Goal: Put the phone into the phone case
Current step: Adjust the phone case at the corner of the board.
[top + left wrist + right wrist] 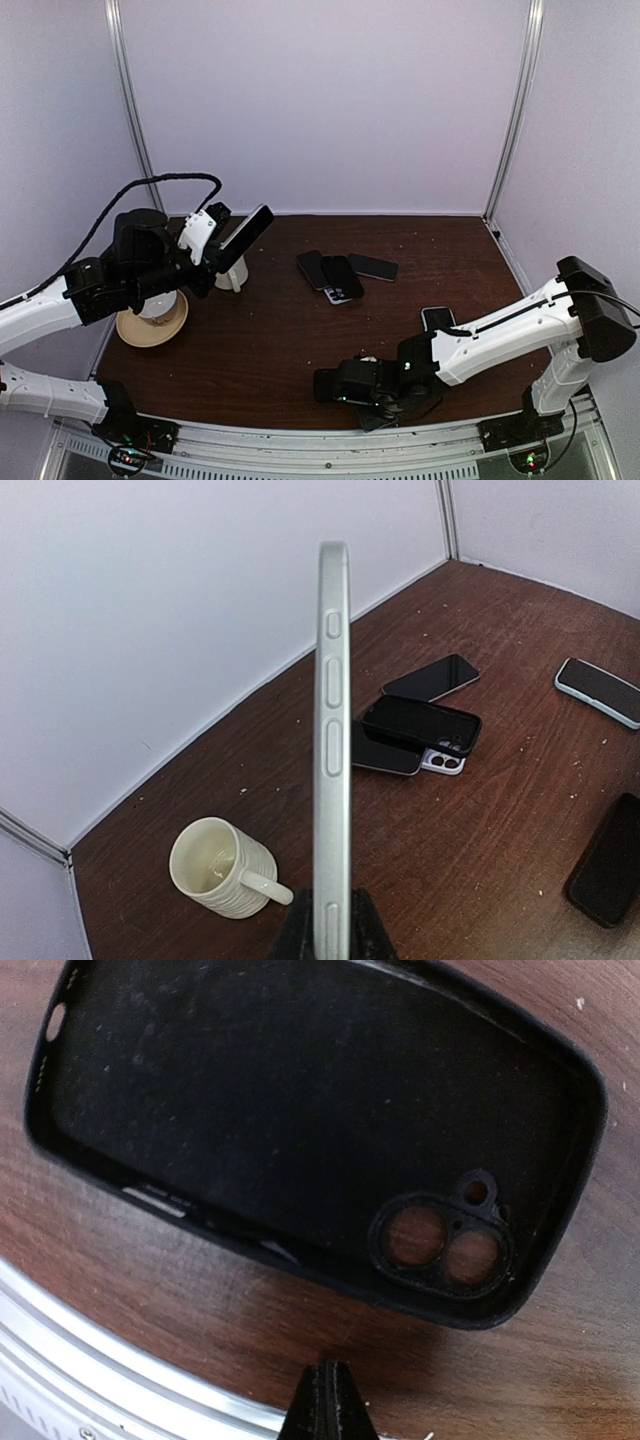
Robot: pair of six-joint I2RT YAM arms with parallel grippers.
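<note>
My left gripper (228, 250) is shut on a silver-edged phone (247, 232) and holds it raised above the table's left side. In the left wrist view the phone (333, 750) stands edge-on with its side buttons showing, and the black fingers (296, 935) clamp its lower end. An empty black phone case (300, 1130) lies open side up on the table, its camera cut-out toward my right gripper (328, 1385). That gripper is shut and empty, just short of the case's long edge. In the top view the case (325, 384) lies near the front edge beside the right gripper (352, 390).
A cream ribbed mug (220, 868) stands below the raised phone, next to a tan dish (152, 322). A pile of phones (335, 275) and a single dark phone (372, 266) lie mid-table. A light-cased phone (437, 318) lies right. The metal front rail (120, 1360) runs close behind the right gripper.
</note>
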